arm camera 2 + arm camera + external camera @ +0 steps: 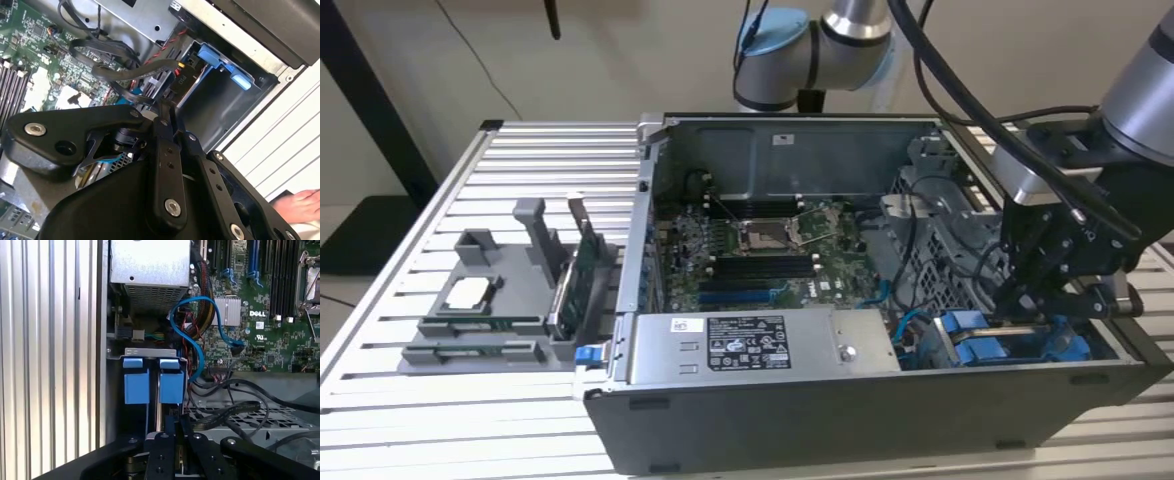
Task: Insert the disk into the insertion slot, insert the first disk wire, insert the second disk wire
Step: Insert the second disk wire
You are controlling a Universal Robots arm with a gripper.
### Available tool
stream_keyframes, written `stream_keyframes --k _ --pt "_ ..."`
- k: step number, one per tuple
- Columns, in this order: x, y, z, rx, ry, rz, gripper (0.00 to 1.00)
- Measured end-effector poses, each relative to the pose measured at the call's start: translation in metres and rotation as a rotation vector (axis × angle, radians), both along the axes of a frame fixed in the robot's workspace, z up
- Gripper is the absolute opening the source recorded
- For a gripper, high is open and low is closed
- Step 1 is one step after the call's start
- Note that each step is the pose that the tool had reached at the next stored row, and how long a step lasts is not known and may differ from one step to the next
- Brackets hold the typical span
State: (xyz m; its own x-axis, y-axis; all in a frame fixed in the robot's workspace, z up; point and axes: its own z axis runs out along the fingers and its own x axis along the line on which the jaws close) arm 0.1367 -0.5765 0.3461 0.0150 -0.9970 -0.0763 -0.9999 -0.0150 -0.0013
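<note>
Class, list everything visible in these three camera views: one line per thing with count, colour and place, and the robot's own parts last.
Computer case: one, dark grey, open, on the slatted table.
Slatted table: one, silver, under everything.
Motherboard: one, green, on the case floor.
Power-supply box: one, grey, labelled, at the case's front edge.
Blue carrier tabs: four, a pair at each end of the drive bay.
Blue cable: one, looping over the motherboard.
Parts holder: one, grey, at the exterior view's left.
Hand: one, at the table edge.
Gripper: one, black, over the drive bay.
</note>
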Motion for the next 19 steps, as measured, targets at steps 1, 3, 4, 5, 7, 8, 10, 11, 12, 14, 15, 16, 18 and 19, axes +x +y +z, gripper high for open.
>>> stream_keyframes --k 1,3,4,5,7,8,10,11,12,14,15,16,18,19 --pt "0.0005 0.0009 0.0000 0.0000 0.0000 0.000 0.16" --pt "0.0023 0.0013 0.0000 -0.0001 0.0000 0.000 0.16" --pt "0.0031 0.0015 0.0000 -0.0001 0.0000 0.000 0.16" --pt "0.0041 0.0015 0.0000 -0.0001 0.0000 0.000 0.16" --pt "0.0060 0.0015 -0.0002 0.0000 0.0000 0.000 0.16" --pt "0.0069 0.0015 -0.0002 0.0000 0.0000 0.000 0.16" --pt "0.0081 0.0016 -0.0005 0.0000 0.0000 0.000 0.16" --pt "0.0084 0.0015 -0.0007 -0.0001 0.0000 0.000 0.16" --pt "0.0086 0.0015 -0.0010 -0.0001 0.0000 0.000 0.16" --pt "0.0087 0.0015 -0.0018 -0.0001 0.0000 0.000 0.16" --pt "0.0088 0.0015 -0.0021 -0.0003 0.0000 0.000 0.16" --pt "0.0088 0.0015 -0.0026 -0.0002 0.0000 0.000 0.16" --pt "0.0088 0.0015 -0.0039 -0.0001 0.0000 0.000 0.16" --pt "0.0088 0.0015 -0.0047 0.0001 0.0000 0.000 0.16"
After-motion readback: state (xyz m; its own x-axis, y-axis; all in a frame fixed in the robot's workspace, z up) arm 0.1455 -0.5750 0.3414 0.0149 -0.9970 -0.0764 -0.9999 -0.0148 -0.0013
